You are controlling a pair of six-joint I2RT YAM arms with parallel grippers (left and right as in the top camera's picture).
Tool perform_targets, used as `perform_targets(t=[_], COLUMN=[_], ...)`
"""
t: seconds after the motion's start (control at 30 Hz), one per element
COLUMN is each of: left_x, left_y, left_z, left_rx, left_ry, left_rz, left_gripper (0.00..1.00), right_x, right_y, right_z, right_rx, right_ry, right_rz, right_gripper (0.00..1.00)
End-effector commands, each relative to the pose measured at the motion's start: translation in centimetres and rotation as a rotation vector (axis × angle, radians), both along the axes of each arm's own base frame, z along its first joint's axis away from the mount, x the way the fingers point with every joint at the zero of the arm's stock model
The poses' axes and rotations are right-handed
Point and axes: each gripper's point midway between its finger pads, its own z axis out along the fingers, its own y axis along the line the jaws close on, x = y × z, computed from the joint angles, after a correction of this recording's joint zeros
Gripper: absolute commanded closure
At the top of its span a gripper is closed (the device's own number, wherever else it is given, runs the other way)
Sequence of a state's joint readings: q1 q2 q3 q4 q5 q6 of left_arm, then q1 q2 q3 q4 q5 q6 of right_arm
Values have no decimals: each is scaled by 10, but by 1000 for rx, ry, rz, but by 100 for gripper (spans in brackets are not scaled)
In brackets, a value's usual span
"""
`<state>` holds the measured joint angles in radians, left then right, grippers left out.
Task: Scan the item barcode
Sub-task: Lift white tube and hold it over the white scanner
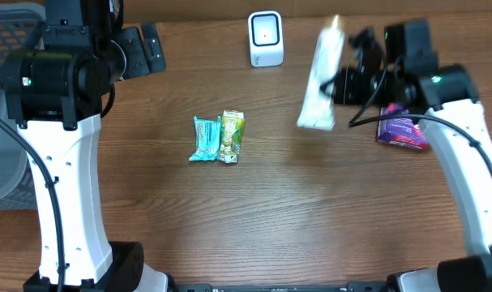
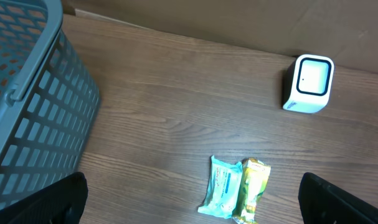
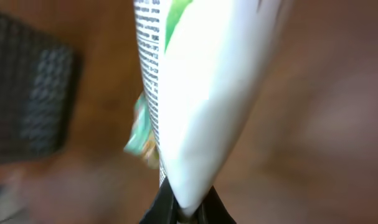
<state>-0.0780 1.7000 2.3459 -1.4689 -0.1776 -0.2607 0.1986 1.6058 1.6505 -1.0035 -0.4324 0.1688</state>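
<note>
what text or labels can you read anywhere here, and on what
Nothing reads clearly enough to quote.
white tube, held in the right hand: black fine print along one edge, too blurred to read.
teal packet: print too small.
yellow-green packet: print too small.
purple packet: print too small.
white scanner: no marking visible.

White tube held aloft near white scanner.

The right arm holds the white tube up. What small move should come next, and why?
Probably carry the white tube toward the scanner: the right gripper is shut on it, yet it hangs to the scanner's side, not in front.
</note>
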Motion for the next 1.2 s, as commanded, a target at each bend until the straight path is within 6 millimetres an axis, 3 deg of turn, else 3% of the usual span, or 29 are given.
perform_targets(t=[0.0,0.1,0.27,0.37,0.43,0.57,0.83,0.97,1.17], left_x=[2,2,2,2,2,2,2,2,2], left_y=[2,2,2,2,2,2,2,2,2], left_z=[2,2,2,2,2,2,2,2,2], left_rx=[-2,-2,-2,-2,-2,-2,-2,-2,-2], left_ry=[-10,-10,-10,-10,-10,-10,-10,-10,-10], left_rz=[20,20,20,20,20,20,20,20,20], left_gripper=[0,0,0,0,1,0,0,0,0], right_x=[33,57,114,143,167,193,216,218,220], right_y=[-32,-31,-16,-11,-4,11,42,46,47], right_z=[47,54,49,32,10,-32,-107,-122,-119], right_rx=[-349,-500,-760,-976,-1162,-1285,-1284,-1276,-1268], right_ry=[-277,-390,-586,-655,-696,-719,-744,-736,-754], right_rz=[-139,-215,-267,-259,-214,-101,100,127,109], right_gripper=[97,96,96,96,96,96,96,96,96])
